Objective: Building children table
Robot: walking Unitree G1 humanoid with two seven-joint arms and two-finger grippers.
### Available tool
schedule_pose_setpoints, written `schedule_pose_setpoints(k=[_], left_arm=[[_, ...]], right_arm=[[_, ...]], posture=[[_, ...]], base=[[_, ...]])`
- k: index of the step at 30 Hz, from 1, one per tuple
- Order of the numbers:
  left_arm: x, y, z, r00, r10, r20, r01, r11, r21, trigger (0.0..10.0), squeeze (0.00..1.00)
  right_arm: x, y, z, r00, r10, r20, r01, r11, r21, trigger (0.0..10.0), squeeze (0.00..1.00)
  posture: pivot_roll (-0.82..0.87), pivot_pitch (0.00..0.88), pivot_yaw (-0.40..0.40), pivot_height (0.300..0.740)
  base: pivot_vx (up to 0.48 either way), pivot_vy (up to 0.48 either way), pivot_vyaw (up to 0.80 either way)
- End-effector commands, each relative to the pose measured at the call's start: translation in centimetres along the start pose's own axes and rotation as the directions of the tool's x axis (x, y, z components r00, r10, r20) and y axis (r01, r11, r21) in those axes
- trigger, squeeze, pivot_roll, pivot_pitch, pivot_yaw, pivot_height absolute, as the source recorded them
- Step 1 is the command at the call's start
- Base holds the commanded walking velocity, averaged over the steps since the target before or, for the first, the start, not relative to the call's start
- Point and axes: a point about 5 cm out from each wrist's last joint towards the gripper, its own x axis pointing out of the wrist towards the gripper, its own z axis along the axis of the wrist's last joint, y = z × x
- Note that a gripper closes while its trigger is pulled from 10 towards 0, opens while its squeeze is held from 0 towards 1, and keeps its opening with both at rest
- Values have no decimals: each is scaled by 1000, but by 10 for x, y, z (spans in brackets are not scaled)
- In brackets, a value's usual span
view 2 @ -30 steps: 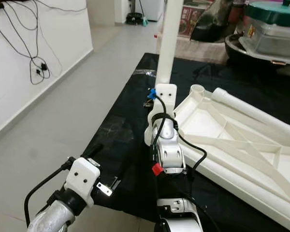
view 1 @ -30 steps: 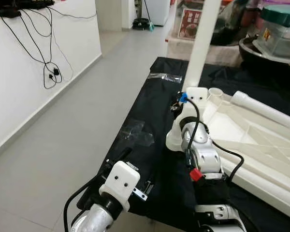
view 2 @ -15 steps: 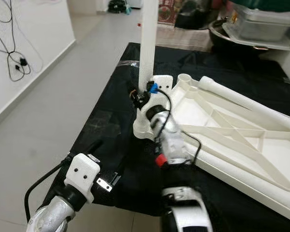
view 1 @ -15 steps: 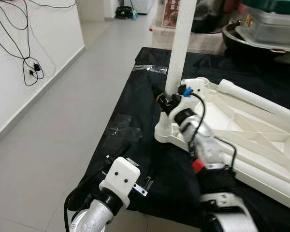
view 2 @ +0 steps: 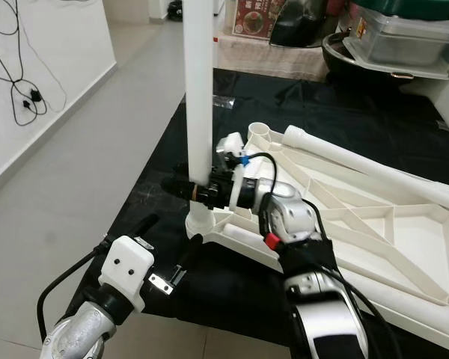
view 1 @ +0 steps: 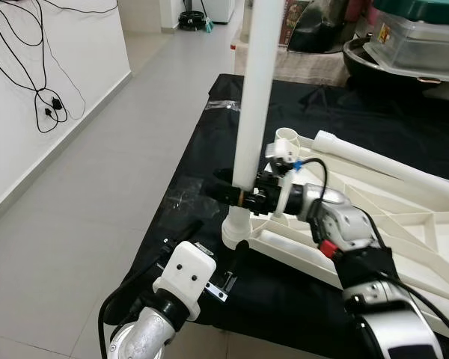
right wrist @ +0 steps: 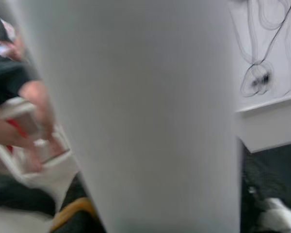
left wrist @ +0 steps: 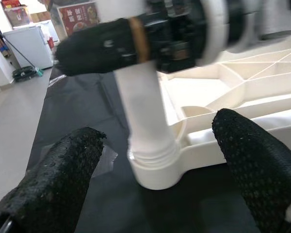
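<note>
Item: white plastic tabletop panel w/ ribbed underside (view 1: pixel 404 224), lying upside-down on black cloth sheet (view 1: pixel 209 172), centre-right of frame. Near-left corner socket (view 1: pixel 238 233) holds tall white round table leg (view 1: pixel 253 97), upright, running out top of frame.

Right gripper (view 1: pixel 236 193): centre of frame, black fingers clamped across leg just above socket.

Left gripper (left wrist: pixel 155 194): lower left in eye view, fingers (left wrist: pixel 53 179) spread apart, nothing between them, near socket but not touching.

Second white tube leg (view 1: pixel 389 163) lies along panel's far edge. Grey tile floor (view 1: pixel 82 224), left. Black cables (view 1: pixel 37 67) on white wall, upper left.
</note>
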Motion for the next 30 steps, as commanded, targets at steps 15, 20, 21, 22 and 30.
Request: schedule_pose_setpoints(k=[15,20,21,22,30], left_arm=[[-2,1,-1,1000,10,-7,-10,1000,8,10000,0],[-2,1,-1,1000,8,-7,-8,1000,8,10000,0],[-2,1,-1,1000,8,-7,-7,1000,9,10000,0],[-2,1,-1,1000,8,-7,-7,1000,9,10000,0],[-3,1,-3,1000,15,-14,-15,1000,8,10000,0]], right_arm=[[-54,-44,-5,287,-952,103,956,276,-103,0,0],[-57,-27,-8,138,-984,114,989,129,-76,0,0],[-50,-20,-8,137,-983,119,990,131,-57,0,0],[-50,-20,-8,137,-983,119,990,131,-57,0,0],[4,-13,3,613,-743,267,759,648,61,10000,1000]], posture=[[132,61,-59,740],[135,58,-56,740],[134,56,-58,740],[134,56,-58,740],[135,47,-66,740]], base=[[0,0,0],[0,0,0],[0,0,0],[0,0,0],[0,0,0]])
